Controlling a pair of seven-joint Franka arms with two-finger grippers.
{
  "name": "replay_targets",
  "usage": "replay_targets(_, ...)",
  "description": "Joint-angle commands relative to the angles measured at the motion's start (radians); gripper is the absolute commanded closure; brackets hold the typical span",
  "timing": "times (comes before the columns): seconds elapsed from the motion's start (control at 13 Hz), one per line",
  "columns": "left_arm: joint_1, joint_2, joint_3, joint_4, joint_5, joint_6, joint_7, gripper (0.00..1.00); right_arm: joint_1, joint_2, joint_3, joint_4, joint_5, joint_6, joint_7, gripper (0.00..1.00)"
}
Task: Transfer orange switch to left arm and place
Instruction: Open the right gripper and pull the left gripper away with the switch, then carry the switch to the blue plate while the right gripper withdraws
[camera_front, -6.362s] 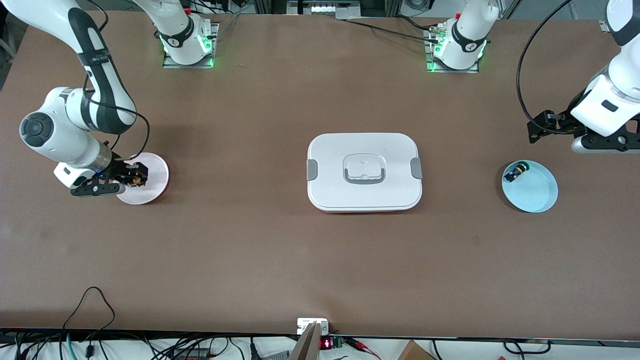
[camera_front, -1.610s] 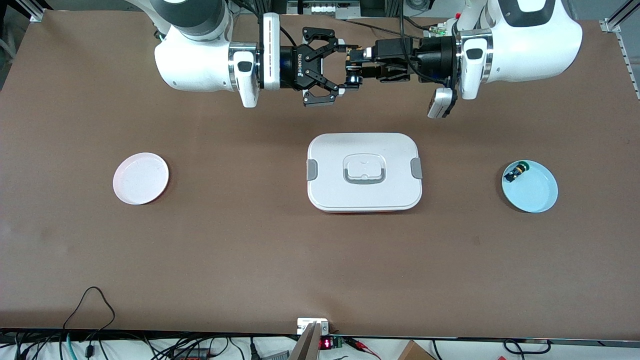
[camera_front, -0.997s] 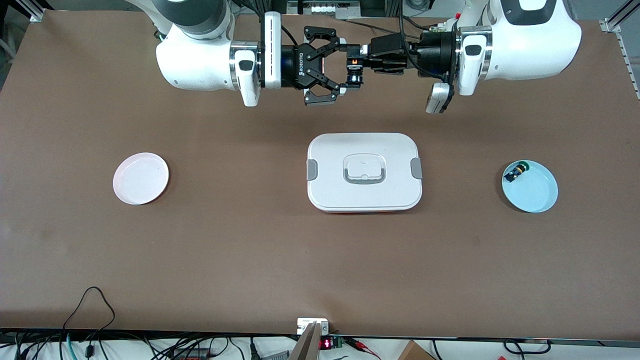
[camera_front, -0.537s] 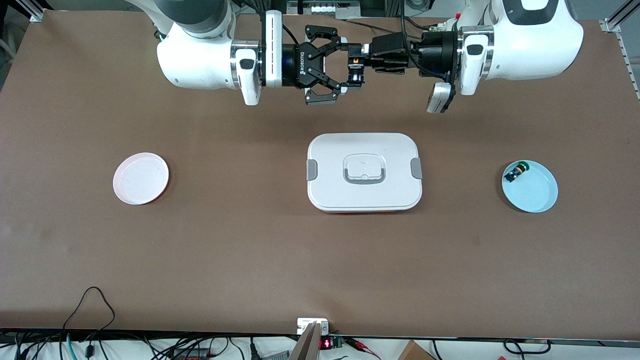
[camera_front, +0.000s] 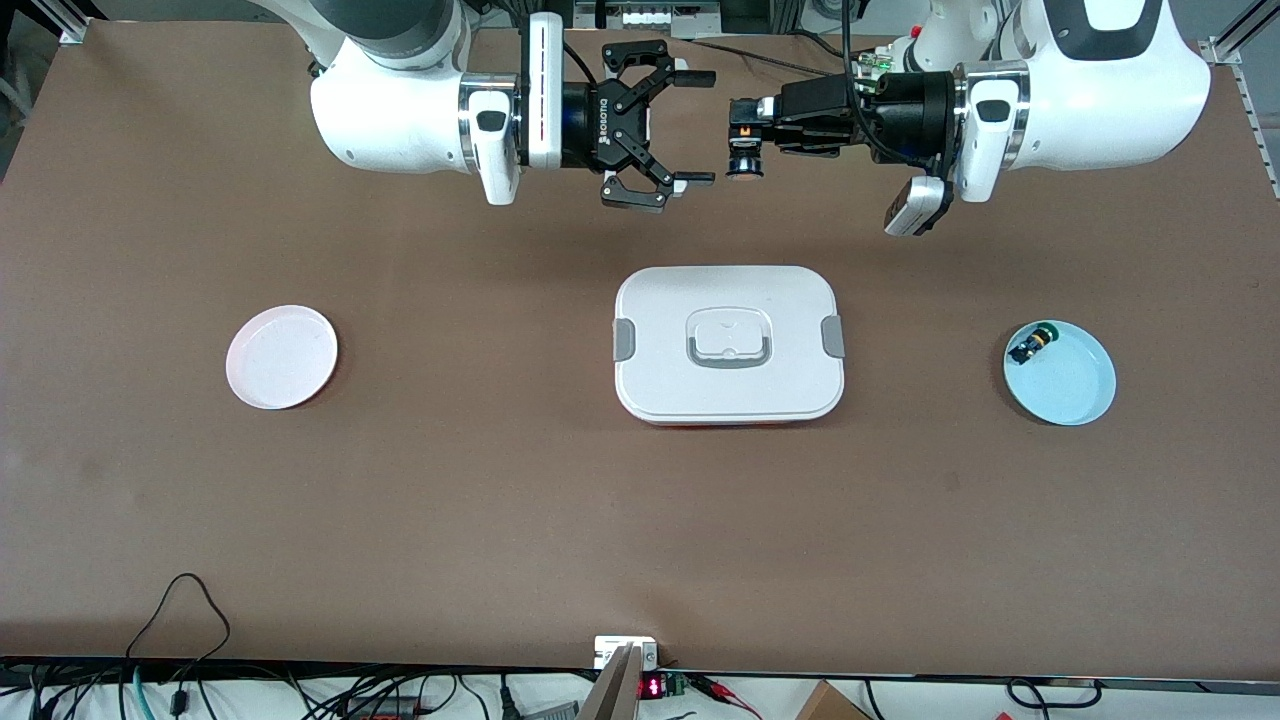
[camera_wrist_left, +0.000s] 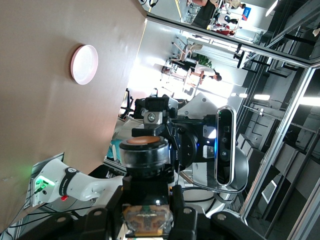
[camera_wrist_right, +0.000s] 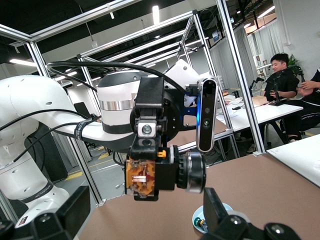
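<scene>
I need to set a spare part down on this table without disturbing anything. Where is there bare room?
Bare tabletop runs between the pink plate and the box, between the box and the blue plate, and all along the camera's edge. Crowded: above the strip by the bases, where both hands meet.

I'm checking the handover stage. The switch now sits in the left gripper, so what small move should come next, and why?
Probably the left gripper should carry the orange switch toward the blue dish at its own end of the table, staying clear of the white box. The right gripper stands open and apart from the switch, so the handover looks done.
</scene>
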Motion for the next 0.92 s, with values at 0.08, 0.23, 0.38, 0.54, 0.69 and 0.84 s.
replay_targets(0.08,0.027,0.018,-0.002,0.031,0.126,-0.010,0.028,0.80,-0.008,-0.031,0.002,-0.027,0.017,0.031,-0.006,0.00)
replay_targets(0.23,0.041,0.064,-0.002,0.050,0.216,-0.010,0.092,0.80,-0.017,-0.048,0.002,-0.048,0.017,0.043,-0.005,0.00)
replay_targets(0.38,0.047,0.150,-0.001,0.054,0.351,-0.006,0.185,0.80,-0.038,-0.060,0.001,-0.065,0.017,0.037,-0.002,0.00)
replay_targets(0.54,0.068,0.274,-0.004,0.115,0.593,-0.010,0.280,0.79,-0.058,-0.075,-0.001,-0.087,0.016,0.029,-0.002,0.00)
replay_targets(0.69,0.084,0.342,-0.002,0.184,0.794,-0.015,0.317,0.80,-0.078,-0.089,-0.004,-0.116,0.016,-0.007,0.007,0.00)
replay_targets(0.84,0.098,0.359,-0.002,0.212,0.946,-0.023,0.347,0.79,-0.097,-0.091,-0.022,-0.146,0.005,-0.050,0.012,0.00)
